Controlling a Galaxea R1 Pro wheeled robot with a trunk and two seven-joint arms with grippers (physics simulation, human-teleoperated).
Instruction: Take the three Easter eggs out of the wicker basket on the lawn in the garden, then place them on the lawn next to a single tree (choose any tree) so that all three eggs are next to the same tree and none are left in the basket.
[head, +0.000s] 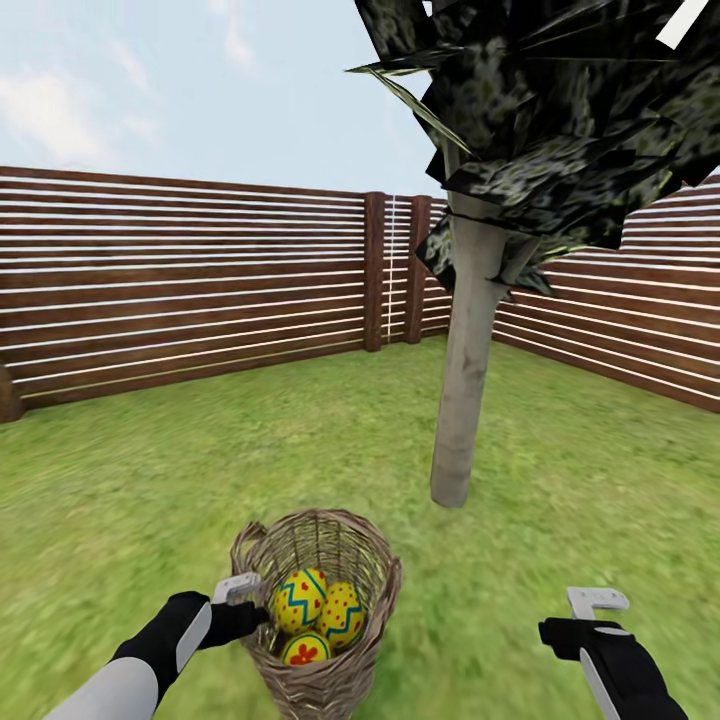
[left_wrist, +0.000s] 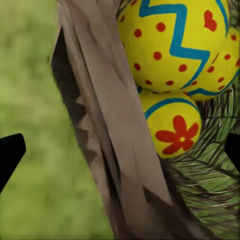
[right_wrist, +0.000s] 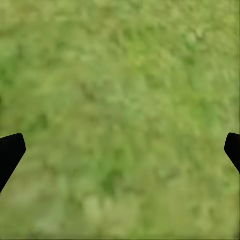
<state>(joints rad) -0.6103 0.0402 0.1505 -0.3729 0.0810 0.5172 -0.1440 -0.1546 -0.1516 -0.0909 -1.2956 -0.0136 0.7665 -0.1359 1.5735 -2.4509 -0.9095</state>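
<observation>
The brown wicker basket (head: 340, 680) stands on the lawn (head: 150, 480) just in front of me, holding three yellow Easter eggs: a zigzag one (head: 299, 598), a dotted one (head: 343, 613) and a flower one (head: 306, 651). My left gripper (head: 247, 605) is open at the basket's left rim. In the left wrist view the basket wall (left_wrist: 107, 130) runs between the wide-apart fingertips (left_wrist: 10, 155), with the zigzag egg (left_wrist: 170, 45) and the flower egg (left_wrist: 172, 125) just inside. My right gripper (head: 597, 608) hangs open over bare grass (right_wrist: 120, 100), right of the basket. The tree (head: 466, 380) rises just behind the basket.
A brown slatted fence (head: 190, 280) encloses the garden, with corner posts (head: 374, 270) behind the tree. The tree's dark crown (head: 560, 110) overhangs the upper right. Open grass spreads on both sides of the trunk.
</observation>
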